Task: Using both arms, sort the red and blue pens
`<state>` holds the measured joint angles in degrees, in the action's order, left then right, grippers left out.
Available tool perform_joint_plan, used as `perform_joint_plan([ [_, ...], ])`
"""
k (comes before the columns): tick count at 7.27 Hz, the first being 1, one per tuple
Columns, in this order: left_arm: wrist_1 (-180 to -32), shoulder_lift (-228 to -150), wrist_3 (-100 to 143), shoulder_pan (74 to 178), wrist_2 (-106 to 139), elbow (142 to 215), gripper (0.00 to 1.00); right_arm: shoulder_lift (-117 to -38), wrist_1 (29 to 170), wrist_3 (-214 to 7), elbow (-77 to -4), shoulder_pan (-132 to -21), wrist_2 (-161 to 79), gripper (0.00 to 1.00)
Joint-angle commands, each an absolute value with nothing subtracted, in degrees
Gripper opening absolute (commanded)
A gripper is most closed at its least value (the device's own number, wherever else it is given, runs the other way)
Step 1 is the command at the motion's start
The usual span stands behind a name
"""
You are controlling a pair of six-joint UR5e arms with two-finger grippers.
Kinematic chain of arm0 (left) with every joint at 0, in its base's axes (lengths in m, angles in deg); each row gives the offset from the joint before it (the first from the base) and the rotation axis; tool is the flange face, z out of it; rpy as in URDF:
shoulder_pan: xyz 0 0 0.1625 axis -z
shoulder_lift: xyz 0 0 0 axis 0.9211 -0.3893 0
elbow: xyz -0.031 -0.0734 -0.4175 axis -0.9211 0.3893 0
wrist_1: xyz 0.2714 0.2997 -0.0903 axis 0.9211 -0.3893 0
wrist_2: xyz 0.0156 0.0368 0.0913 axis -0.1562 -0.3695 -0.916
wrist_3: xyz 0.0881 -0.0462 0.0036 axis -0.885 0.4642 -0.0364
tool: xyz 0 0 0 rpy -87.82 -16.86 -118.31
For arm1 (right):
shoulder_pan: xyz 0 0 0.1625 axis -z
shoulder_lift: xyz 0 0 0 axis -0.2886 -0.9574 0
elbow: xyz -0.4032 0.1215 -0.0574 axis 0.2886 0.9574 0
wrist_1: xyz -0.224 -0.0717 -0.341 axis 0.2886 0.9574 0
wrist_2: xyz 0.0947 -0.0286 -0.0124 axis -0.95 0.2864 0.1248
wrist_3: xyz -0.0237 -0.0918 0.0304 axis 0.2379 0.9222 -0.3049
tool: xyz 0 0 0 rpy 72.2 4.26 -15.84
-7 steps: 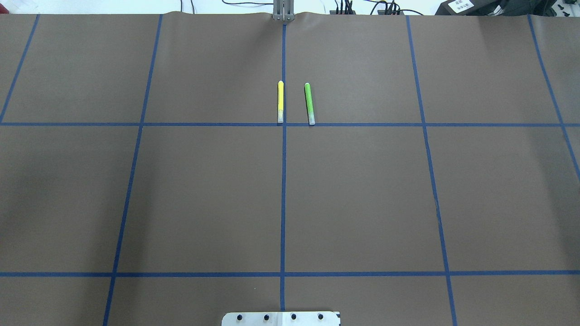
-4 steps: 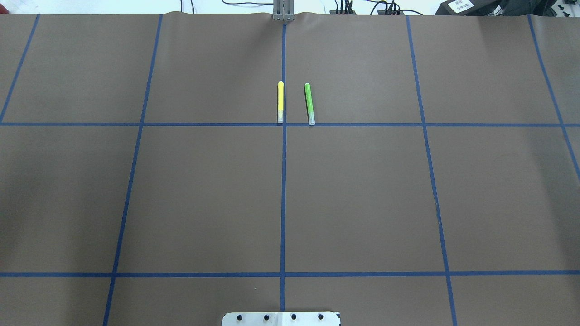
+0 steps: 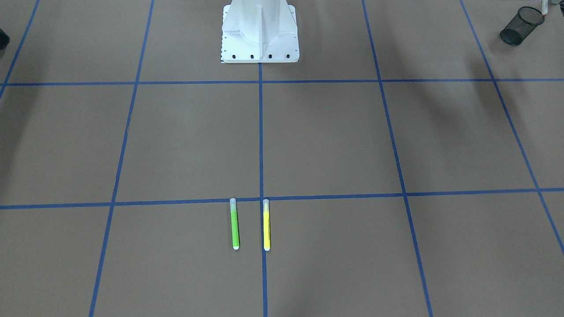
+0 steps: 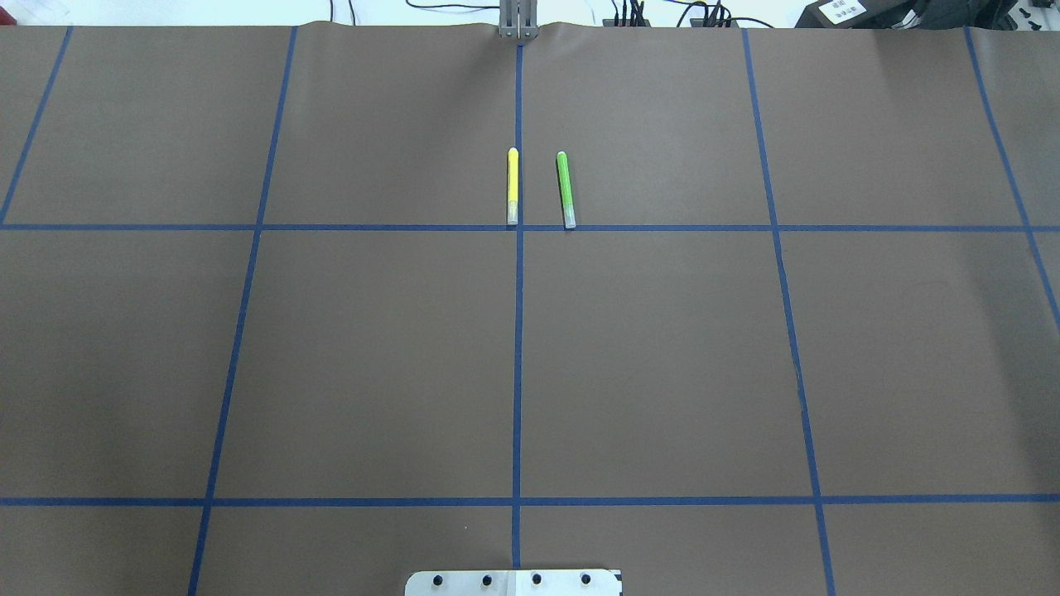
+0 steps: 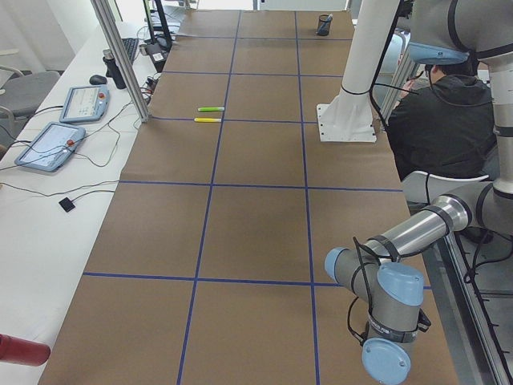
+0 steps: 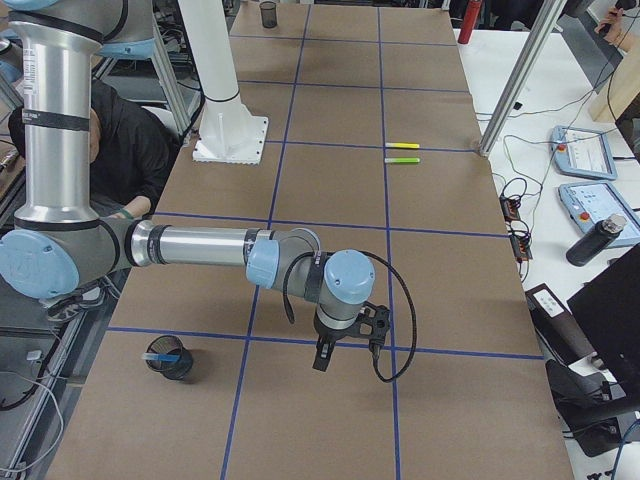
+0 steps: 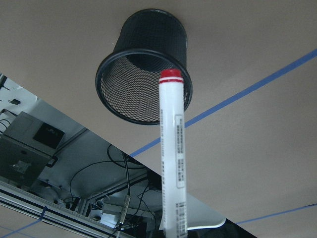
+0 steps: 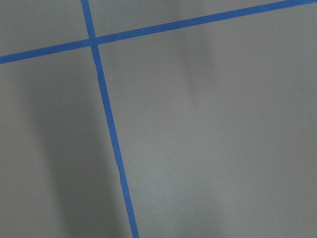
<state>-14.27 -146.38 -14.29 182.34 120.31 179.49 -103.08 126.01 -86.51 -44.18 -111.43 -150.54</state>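
The red-capped marker (image 7: 171, 148) juts up from the bottom edge of the left wrist view, held aloft, its cap in line with the mouth of a black mesh cup (image 7: 166, 34) at top centre; the left hand is clamped on it, its fingers out of frame. Low in the exterior right view the right hand (image 6: 326, 339) hangs over the bench (image 6: 450, 250), wide open. At lower left there, the blue highlighter (image 6: 160, 354) sits in a second mesh cup (image 6: 180, 370)

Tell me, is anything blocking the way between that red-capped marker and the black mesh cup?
Nothing visible does. In the left wrist view the marker points red cap first at the cup, and nothing shows across its open mouth.
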Motion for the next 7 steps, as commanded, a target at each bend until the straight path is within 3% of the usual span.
perform_joint_plan([
  [1,-13.57,-146.77,-14.32,183.1,122.48,177.69,0.0,-103.12,126.07,-86.51,-44.66,-111.43,-150.52,1.0],
  [7,-16.64,-147.21,-14.58,183.1,124.61,168.9,0.0,-103.12,125.98,-86.51,-45.01,-111.43,-150.44,1.0],
])
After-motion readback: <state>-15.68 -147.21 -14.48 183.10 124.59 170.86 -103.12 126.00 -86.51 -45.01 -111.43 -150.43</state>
